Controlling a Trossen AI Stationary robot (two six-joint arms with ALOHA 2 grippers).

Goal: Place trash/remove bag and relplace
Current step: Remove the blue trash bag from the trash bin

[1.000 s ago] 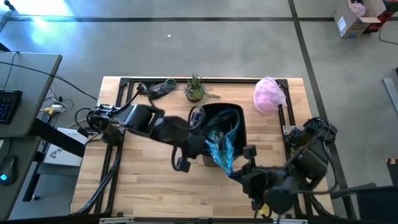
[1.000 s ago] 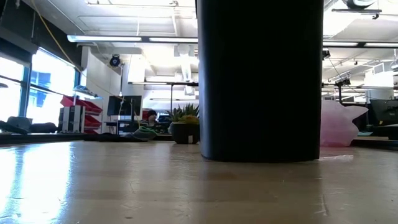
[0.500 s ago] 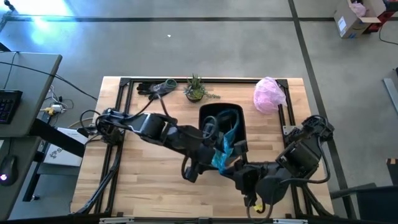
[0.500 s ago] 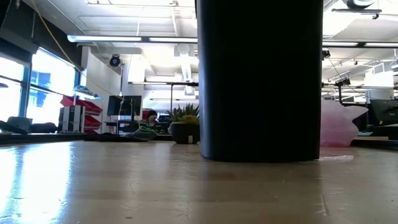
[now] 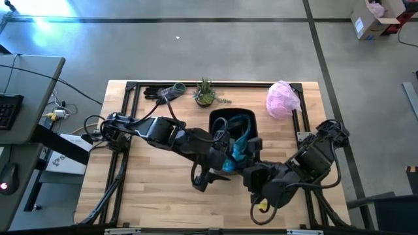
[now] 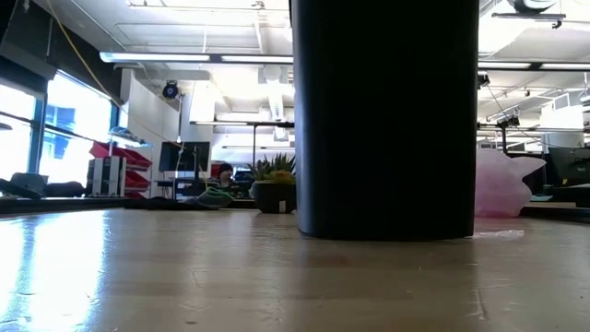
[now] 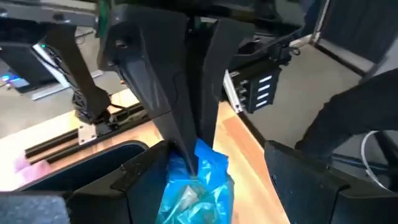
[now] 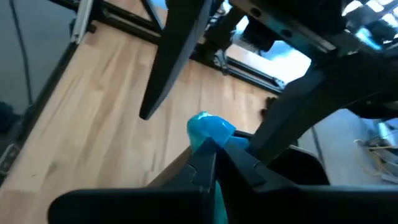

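- Grey concrete floor (image 5: 215,46) around a wooden table (image 5: 153,189), crossed by dark lines.
- At one side, a grey desk (image 5: 29,91) with a keyboard (image 5: 6,111).
- In the far corner, a cardboard box (image 5: 371,21).
- Behind, large bright windows (image 6: 55,138), long ceiling lights (image 6: 194,57), red shelves (image 6: 124,166).
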